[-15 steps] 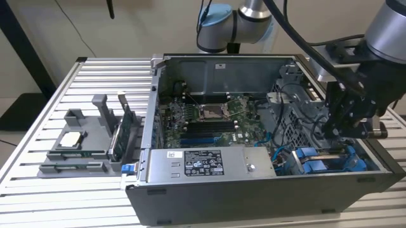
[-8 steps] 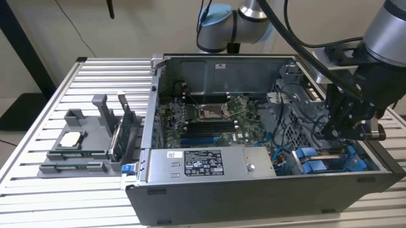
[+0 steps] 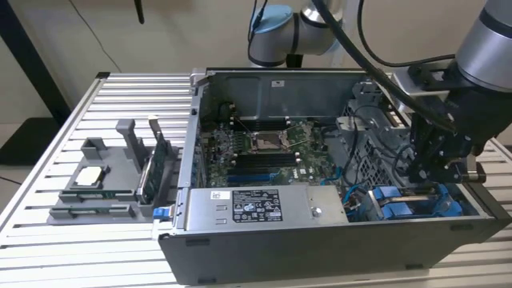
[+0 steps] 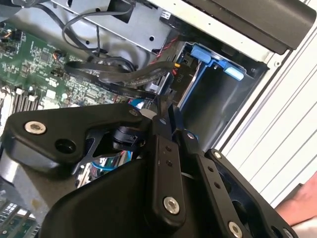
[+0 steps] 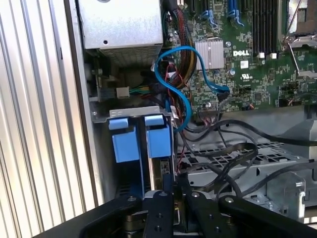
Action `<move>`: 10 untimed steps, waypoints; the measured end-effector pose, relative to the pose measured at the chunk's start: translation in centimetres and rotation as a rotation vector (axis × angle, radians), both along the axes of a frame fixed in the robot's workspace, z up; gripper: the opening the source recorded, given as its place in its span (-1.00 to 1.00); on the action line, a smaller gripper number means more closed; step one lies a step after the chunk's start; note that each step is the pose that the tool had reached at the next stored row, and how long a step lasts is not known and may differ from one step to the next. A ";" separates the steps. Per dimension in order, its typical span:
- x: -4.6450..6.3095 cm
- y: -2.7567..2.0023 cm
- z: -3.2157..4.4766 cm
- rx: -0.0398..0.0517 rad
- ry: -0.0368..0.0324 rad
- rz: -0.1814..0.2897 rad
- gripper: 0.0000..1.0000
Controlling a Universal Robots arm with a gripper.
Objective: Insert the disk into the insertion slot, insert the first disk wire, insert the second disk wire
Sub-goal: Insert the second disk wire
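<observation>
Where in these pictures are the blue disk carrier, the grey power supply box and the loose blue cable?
blue disk carrier (image 5: 157, 140): first wrist view, on its blue front tab.
grey power supply box (image 3: 264, 206): exterior view, on its stickered top face.
blue cable (image 5: 174, 89): first wrist view, on its looping middle stretch.

- Carrier: bright blue plastic.
- Cable: blue, looping near the carrier.
- Board: green, with black slots.
- Cage: grey, perforated with small holes.
- Gripper: black.
- Supply box: grey, black-and-white sticker.
- Table: ribbed silver-white.
</observation>
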State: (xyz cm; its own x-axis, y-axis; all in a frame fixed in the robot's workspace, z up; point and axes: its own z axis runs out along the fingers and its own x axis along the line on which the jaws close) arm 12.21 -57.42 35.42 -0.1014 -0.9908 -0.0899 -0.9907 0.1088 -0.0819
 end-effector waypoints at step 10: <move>0.2 0.01 -0.59 -0.0282 0.0276 0.000 -0.68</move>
